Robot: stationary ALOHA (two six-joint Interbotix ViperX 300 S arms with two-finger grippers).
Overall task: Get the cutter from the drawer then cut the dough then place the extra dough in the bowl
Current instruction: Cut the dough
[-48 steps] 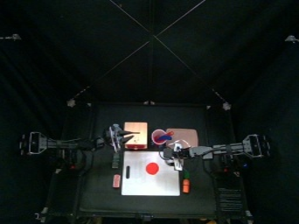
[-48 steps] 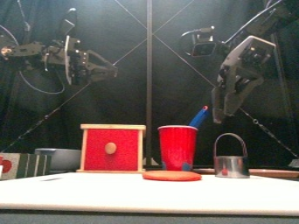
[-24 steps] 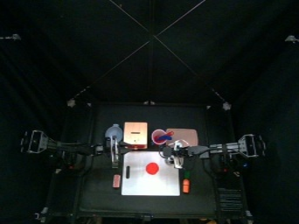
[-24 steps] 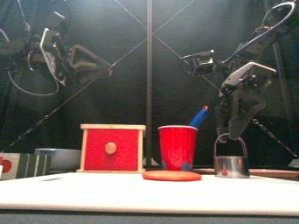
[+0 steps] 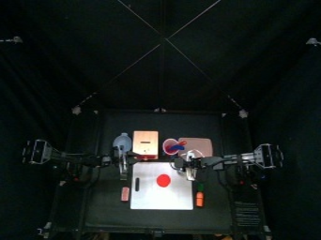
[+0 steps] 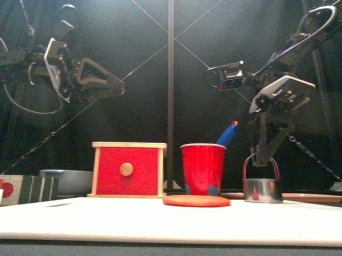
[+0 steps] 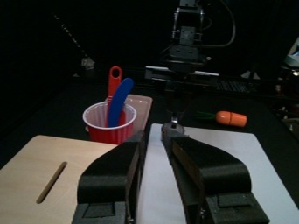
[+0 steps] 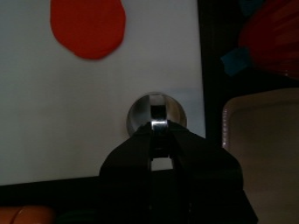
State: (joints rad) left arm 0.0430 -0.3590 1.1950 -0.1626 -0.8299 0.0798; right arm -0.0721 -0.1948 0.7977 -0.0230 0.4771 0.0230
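1. Top view: the white cutting board [image 5: 145, 200] lies at the front of the worktop with the red dough [image 5: 163, 180] flat on it. The right gripper [image 5: 190, 169] is at the board's back right. The left gripper [image 5: 122, 161] hangs near the wooden box [image 5: 145, 142], apart from the dough.
2. Front view: the cutter [image 6: 263, 189] stands upright on the board, right of the red cup [image 6: 205, 168] and clear of the dough. Its metal handle [image 6: 263, 157] arches up to meet the right gripper, while the left gripper is raised high.
3. Left wrist view: the left gripper's jaws show a narrow gap and hold nothing.
4. Right wrist view: the right gripper's jaws are pinched together on the handle, straight above the round metal rim.
5. Handling: the cutter looks light, stiff and smooth. The thin metal band could slip or let the ring swing, so the crown of the handle seems the best hold. The dough looks soft and likely to stick or stretch.
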